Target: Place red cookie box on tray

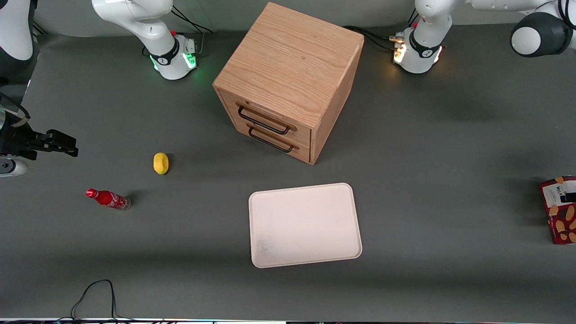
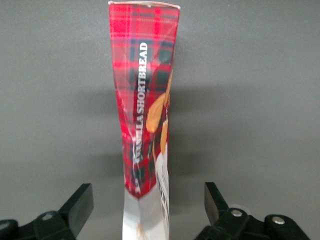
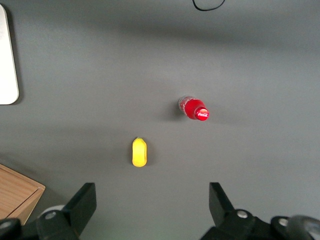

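Standing on edge at the working arm's end of the table, the red cookie box [image 1: 560, 210] sits well apart from the tray [image 1: 305, 224] and is cut off by the front view's border. From the left wrist, the gripper [image 2: 148, 207] hangs above that box [image 2: 146, 105] with its fingers [image 2: 80, 205] spread wide, one on each side of the slim tartan edge (the lettering reads SHORTBREAD) and neither touching it. Lying flat on the grey table [image 1: 432, 148], the cream tray holds nothing and is nearer the front camera than the wooden drawer cabinet [image 1: 290, 81], whose two drawers are closed. Toward the parked arm's end rest a yellow lemon-like object [image 1: 160, 163] and a small red cola bottle [image 1: 108, 199].
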{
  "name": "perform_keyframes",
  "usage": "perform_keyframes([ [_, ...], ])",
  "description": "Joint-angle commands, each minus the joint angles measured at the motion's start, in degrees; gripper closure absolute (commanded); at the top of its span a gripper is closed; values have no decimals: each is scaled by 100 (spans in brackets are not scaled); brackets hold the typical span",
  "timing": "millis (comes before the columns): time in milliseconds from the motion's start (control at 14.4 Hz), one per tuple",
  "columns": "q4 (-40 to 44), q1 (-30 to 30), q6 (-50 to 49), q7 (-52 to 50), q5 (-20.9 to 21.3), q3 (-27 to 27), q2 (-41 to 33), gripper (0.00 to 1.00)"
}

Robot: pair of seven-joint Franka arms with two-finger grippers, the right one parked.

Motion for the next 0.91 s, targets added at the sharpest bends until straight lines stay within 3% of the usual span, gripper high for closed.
perform_keyframes([
  [0, 96, -14, 130, -61, -63, 3, 89, 1],
  [697, 69, -6, 131, -44, -63, 3, 106, 3],
  [766, 69, -6, 131, -52, -63, 3, 106, 10],
  [836, 52, -6, 131, -26, -63, 3, 106, 30],
])
